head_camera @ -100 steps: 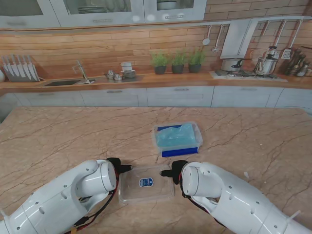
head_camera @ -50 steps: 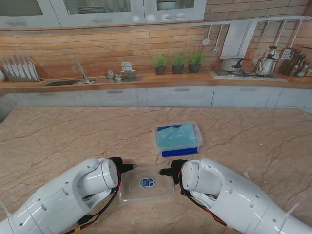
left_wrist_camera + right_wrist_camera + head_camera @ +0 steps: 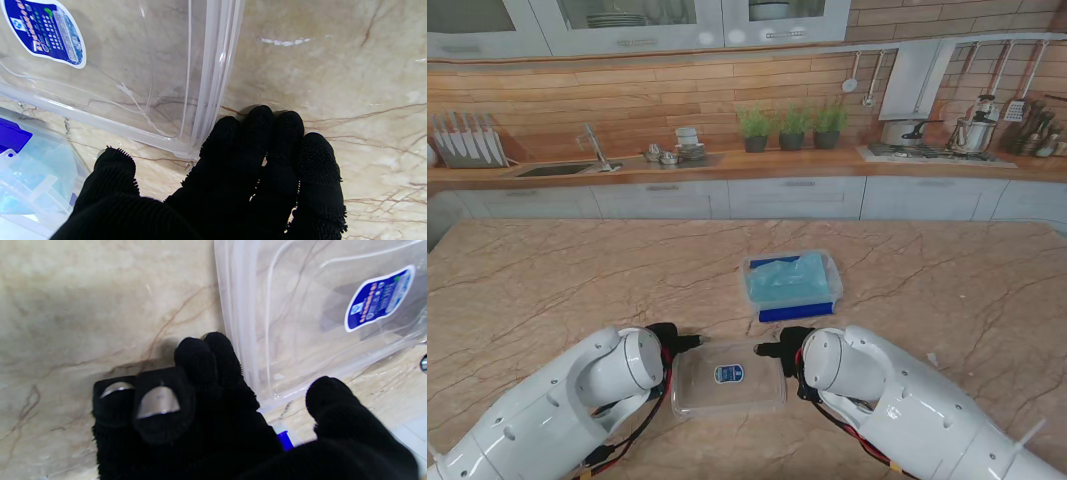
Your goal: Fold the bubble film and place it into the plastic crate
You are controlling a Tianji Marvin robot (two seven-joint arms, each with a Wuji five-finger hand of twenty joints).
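Marble table [image 3: 547, 280] carries two plastic things, and I take the clear lid [image 3: 727, 377] with its blue sticker [image 3: 727, 374] as the landmark. This lid lies flat, between the two black-gloved hands. Just beyond the lid, farther from me and a little to the right, stands the plastic crate [image 3: 832, 272], a clear box with blue clips; the bubble film [image 3: 787, 278], light blue, is already inside it. The left hand [image 3: 670, 341] is at the left edge of the lid, near the far corner. In the left wrist view this hand [image 3: 213, 186] has its four fingers [image 3: 263, 133] held together, almost straight, with the tips on the table just beside the lid rim [image 3: 213, 76]; the thumb is apart from them, near the lid corner. It holds nothing, though whether the index finger touches the rim I cannot tell. The right hand [image 3: 779, 350] is at the right edge of the lid, also near the far corner. In the right wrist view the fingers [image 3: 203, 360] of this hand [image 3: 213, 420] are close together and a little bent, just beside the rim [image 3: 237, 313], and the thumb is spread away over the lid corner. Nothing is gripped there.
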